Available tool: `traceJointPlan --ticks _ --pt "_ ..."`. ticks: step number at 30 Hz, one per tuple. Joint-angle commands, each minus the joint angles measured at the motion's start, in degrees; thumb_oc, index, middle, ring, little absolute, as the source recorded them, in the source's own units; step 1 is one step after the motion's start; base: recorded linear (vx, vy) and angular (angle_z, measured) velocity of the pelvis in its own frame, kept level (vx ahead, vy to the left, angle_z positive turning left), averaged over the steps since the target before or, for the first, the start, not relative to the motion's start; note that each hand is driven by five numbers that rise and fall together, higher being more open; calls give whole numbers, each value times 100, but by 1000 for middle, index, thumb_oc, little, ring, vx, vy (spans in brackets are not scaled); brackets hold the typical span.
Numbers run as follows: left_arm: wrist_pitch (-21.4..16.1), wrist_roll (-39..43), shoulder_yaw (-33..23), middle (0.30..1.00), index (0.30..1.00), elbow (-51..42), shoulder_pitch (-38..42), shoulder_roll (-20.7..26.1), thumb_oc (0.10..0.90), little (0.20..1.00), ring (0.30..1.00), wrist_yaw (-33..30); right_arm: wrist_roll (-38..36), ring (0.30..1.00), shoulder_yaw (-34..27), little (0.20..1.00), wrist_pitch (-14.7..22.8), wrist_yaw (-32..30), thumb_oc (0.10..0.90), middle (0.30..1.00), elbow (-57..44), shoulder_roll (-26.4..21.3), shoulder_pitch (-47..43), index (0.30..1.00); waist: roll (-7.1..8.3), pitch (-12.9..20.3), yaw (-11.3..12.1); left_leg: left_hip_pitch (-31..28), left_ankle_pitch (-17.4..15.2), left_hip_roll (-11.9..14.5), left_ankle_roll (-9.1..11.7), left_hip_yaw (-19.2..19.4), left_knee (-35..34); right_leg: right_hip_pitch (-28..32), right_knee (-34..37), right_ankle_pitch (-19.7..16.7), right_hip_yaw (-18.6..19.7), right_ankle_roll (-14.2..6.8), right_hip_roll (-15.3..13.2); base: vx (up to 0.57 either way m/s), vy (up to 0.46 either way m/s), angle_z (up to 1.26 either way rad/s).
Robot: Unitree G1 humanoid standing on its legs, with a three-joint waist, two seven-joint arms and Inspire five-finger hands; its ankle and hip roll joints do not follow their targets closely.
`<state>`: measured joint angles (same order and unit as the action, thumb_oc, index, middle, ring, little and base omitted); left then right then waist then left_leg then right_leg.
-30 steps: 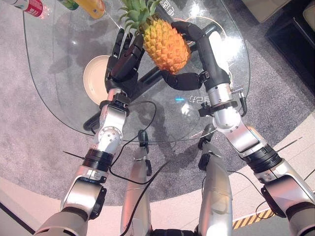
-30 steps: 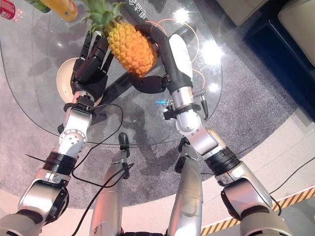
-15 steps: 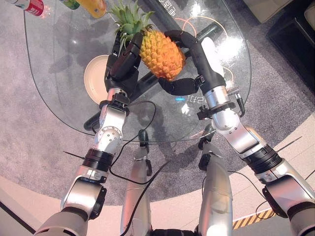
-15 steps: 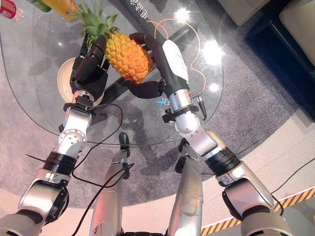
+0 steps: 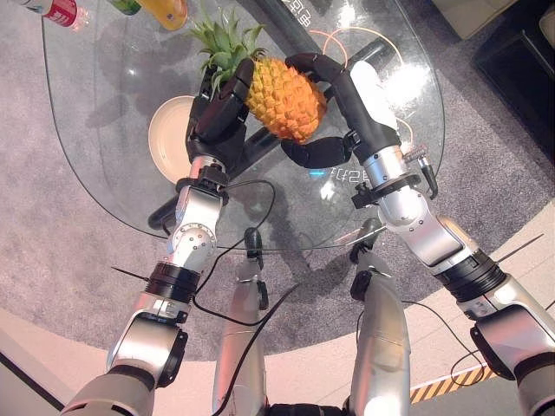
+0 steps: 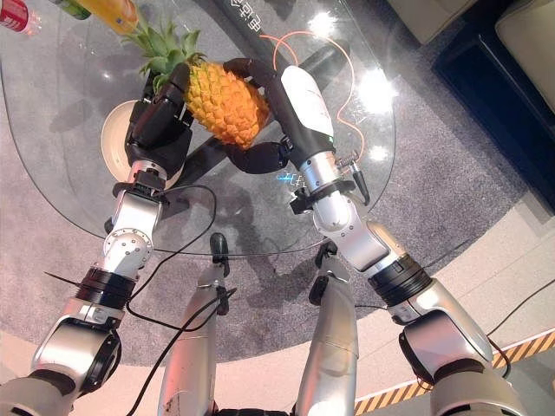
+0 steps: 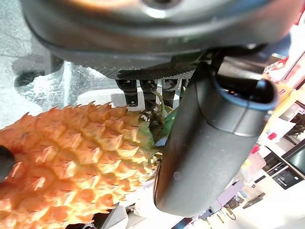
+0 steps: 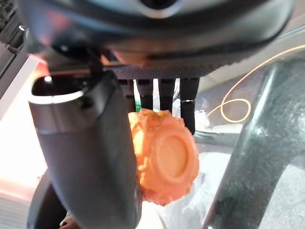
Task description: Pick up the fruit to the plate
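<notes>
An orange pineapple [image 5: 282, 95] with a green crown hangs above the glass table [image 5: 104, 199], carried between both hands. My left hand [image 5: 217, 117] curls round its crown end, the thumb [image 7: 209, 143] beside the leaves. My right hand [image 5: 334, 74] grips the base end [image 8: 164, 162], fingers over the top and thumb underneath. A cream plate [image 5: 165, 130] lies on the table just left of the left hand, partly hidden by it. The crown is beyond the plate's far edge.
Bottles stand at the table's far left edge: a red one [image 5: 56, 10] and an orange one [image 5: 169, 10]. A thin orange cable [image 5: 334, 39] loops on the glass behind the right hand. The dark table base [image 5: 251, 152] shows through the glass. Grey carpet surrounds the table.
Both hands still hold the pineapple near the plate. The right arm has shifted slightly outward.
</notes>
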<state>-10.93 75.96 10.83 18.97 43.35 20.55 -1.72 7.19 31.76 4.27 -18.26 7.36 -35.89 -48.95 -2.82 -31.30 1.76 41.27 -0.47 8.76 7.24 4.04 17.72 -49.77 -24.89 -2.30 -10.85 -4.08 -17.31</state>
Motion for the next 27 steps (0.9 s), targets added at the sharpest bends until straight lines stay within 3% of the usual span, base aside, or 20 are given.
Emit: traceJointPlan --ticks 1,10,11,13,14,27 --pt "-562 -7 22 900 900 -1005 509 58 800 900 900 275 368 300 216 200 745 45 100 300 -1133 -35 -723 300 -140 150 26 441 409 61 12 12 218 307 135 -15 5 -566 -377 0 0 0" --pt "-774 15 -30 900 900 -1113 457 75 800 900 900 263 531 300 312 200 853 175 100 300 -1225 -156 -792 300 -122 150 42 490 363 42 -4 -28 300 276 78 6 11 -569 -380 0 0 0" --pt "-822 21 -28 655 655 -1130 454 77 515 615 655 266 542 300 327 200 877 166 100 300 -1208 -169 -796 300 -119 150 44 488 363 41 -3 -32 300 279 79 5 11 -569 -379 0 0 0" --pt "-934 17 -30 356 356 -1162 464 76 166 266 356 218 613 300 329 200 956 160 100 300 -1175 -179 -798 300 -112 150 46 494 363 37 -3 -39 304 276 79 2 9 -571 -376 0 0 0" --pt "-976 -16 -30 300 300 -1167 467 74 100 200 300 197 633 300 334 200 965 157 100 300 -1175 -179 -800 300 -111 150 46 498 362 36 -2 -40 306 272 75 2 8 -571 -377 0 0 0" --pt "-1590 -454 -145 300 300 -1256 489 44 100 200 300 -22 895 300 364 200 1126 178 100 300 -1177 -247 -884 300 -50 150 49 542 348 21 -4 -89 329 243 81 -7 25 -573 -337 0 0 0"
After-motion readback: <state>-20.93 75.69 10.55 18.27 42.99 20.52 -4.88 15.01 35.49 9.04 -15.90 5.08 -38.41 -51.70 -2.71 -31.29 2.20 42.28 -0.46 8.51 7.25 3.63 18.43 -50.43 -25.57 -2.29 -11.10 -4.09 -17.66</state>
